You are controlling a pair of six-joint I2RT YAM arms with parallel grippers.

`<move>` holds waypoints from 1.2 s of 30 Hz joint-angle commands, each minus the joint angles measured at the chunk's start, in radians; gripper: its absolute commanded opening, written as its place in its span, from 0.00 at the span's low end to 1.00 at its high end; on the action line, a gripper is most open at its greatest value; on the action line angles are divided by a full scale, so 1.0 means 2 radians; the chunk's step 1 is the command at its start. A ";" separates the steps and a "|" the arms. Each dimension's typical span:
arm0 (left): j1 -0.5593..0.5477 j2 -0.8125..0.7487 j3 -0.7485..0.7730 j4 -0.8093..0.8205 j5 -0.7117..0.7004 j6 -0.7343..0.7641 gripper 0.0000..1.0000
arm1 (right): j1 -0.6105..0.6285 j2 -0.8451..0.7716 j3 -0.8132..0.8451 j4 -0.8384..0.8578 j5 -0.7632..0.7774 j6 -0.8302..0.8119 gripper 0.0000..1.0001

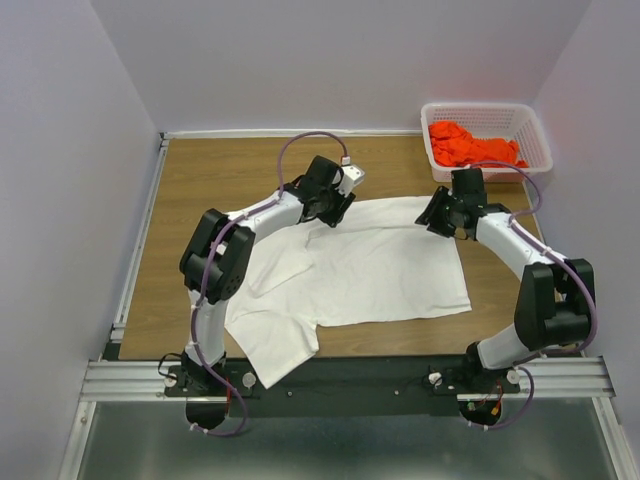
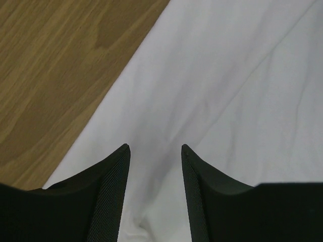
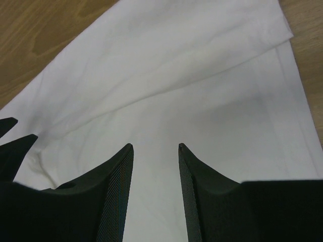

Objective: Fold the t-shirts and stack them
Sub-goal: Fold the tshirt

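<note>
A large white t-shirt (image 1: 370, 265) lies spread on the wooden table, with one part hanging over the near edge. The orange-red t-shirt (image 1: 468, 145) lies crumpled in the white basket at the back right. My left gripper (image 1: 335, 212) is open over the shirt's far left edge; in the left wrist view its jaws (image 2: 155, 147) stand apart above white cloth (image 2: 227, 91) next to bare wood. My right gripper (image 1: 432, 216) is open over the shirt's far right corner; its jaws (image 3: 155, 146) stand apart above flat white cloth (image 3: 166, 75).
The white lattice basket (image 1: 538, 135) stands at the back right corner. White walls close the table on three sides. Bare wood (image 1: 210, 180) shows left of and behind the shirt. A metal rail (image 1: 350, 375) runs along the near edge.
</note>
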 commanded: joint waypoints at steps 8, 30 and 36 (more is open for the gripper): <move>-0.015 0.038 0.015 -0.040 0.064 0.036 0.46 | -0.001 -0.013 -0.018 -0.004 0.010 -0.010 0.48; -0.021 0.022 0.009 -0.051 0.081 0.033 0.16 | -0.001 0.017 -0.001 -0.003 0.012 -0.018 0.48; -0.021 0.010 0.007 -0.055 0.084 0.033 0.06 | -0.002 0.032 0.017 -0.001 0.025 -0.018 0.48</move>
